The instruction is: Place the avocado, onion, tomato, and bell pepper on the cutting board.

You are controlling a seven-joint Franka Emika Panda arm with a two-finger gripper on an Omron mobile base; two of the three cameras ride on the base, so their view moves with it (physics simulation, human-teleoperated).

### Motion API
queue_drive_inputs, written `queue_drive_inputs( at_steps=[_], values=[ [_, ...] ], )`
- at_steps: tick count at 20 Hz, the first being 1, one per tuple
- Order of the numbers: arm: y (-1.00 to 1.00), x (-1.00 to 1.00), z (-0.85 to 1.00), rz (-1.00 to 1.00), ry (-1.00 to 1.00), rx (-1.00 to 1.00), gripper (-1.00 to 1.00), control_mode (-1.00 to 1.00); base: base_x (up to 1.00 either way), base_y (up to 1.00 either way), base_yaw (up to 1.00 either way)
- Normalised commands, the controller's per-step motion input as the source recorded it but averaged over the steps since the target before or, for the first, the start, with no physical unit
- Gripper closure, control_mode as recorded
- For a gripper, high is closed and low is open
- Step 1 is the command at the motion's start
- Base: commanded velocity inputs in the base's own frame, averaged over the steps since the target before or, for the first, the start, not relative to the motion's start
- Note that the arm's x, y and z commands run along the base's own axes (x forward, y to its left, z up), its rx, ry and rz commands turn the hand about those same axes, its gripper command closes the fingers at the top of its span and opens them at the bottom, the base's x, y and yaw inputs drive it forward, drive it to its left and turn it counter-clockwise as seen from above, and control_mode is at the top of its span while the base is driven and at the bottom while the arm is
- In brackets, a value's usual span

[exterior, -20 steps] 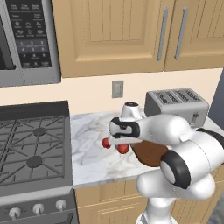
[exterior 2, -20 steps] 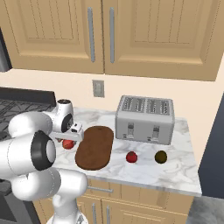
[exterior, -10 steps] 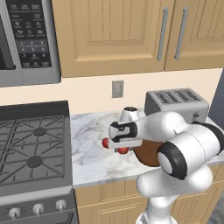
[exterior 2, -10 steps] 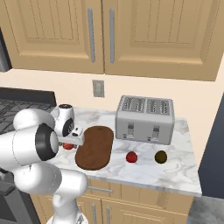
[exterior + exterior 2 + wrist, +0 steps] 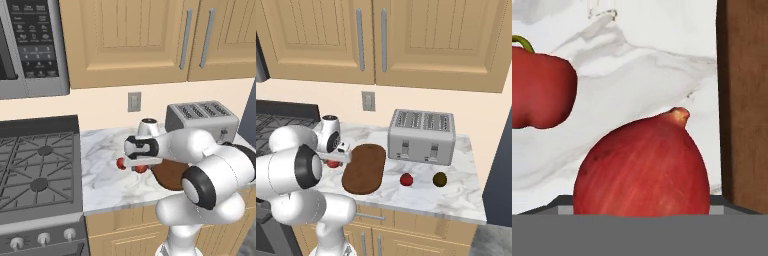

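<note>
Sitting low over the marble counter, the gripper had the red onion clamped between its fingers. The cutting board lay just beside it (the bell pepper nearby), with the tomato and avocado past the board.

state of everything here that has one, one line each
onion: held in the gripper, just above the counter beside the cutting board, not on it, close in front of the hand camera
bell pepper: on the counter, off the board
tomato: on the counter, off the board
avocado: on the counter, off the board
cutting board: nothing on it
gripper: low over the counter, closed on the onion
cabinet doors: closed
</note>
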Motion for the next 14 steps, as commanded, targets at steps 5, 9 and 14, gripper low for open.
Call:
queue_drive_inputs(
  at_steps=[5, 9, 14],
  values=[
    [-0.02, -0.19, 0.72, 0.0, -0.11, 0.0, 1.0, -1.0, 0.0, 0.0, 0.0],
    [-0.19, -0.12, 0.64, -0.01, -0.06, 0.0, 1.0, -1.0, 0.0, 0.0, 0.0],
    [-0.34, 0.0, 0.45, -0.02, -0.01, 0.0, 1.0, -1.0, 0.0, 0.0, 0.0]
  ],
)
